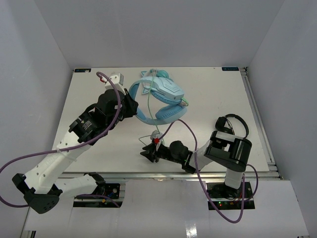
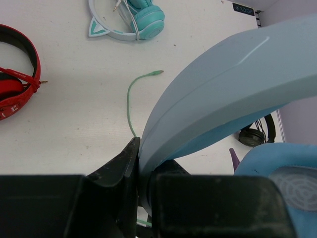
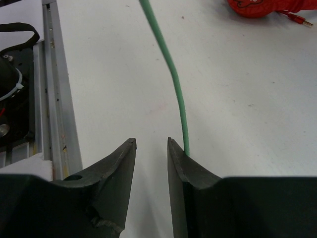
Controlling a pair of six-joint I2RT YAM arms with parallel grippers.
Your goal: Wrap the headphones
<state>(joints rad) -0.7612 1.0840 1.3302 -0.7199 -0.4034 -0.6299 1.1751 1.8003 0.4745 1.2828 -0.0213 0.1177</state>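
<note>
The light-blue headphones (image 1: 166, 99) are held tilted over the table's far middle. My left gripper (image 1: 132, 105) is shut on their wide headband (image 2: 223, 89); one padded cup (image 2: 282, 191) shows at lower right. The thin pale-green cable (image 1: 149, 106) hangs down to the table, and its plug end (image 2: 158, 73) sticks up free in the air. My right gripper (image 1: 145, 151) is open low over the table's near middle. In the right wrist view the cable (image 3: 173, 84) runs along the outside of the right finger (image 3: 185, 168), not between the jaws, which hold nothing (image 3: 151, 141).
A small teal pair with a white cat-ear band (image 2: 133, 20) lies at the far edge behind the blue pair (image 1: 157, 74). A red-and-black pair (image 2: 15, 84) lies under my left arm, also in the right wrist view (image 3: 262, 7). Black headphones (image 1: 233, 124) sit by the right arm. A metal rail (image 3: 54, 84) borders the near edge.
</note>
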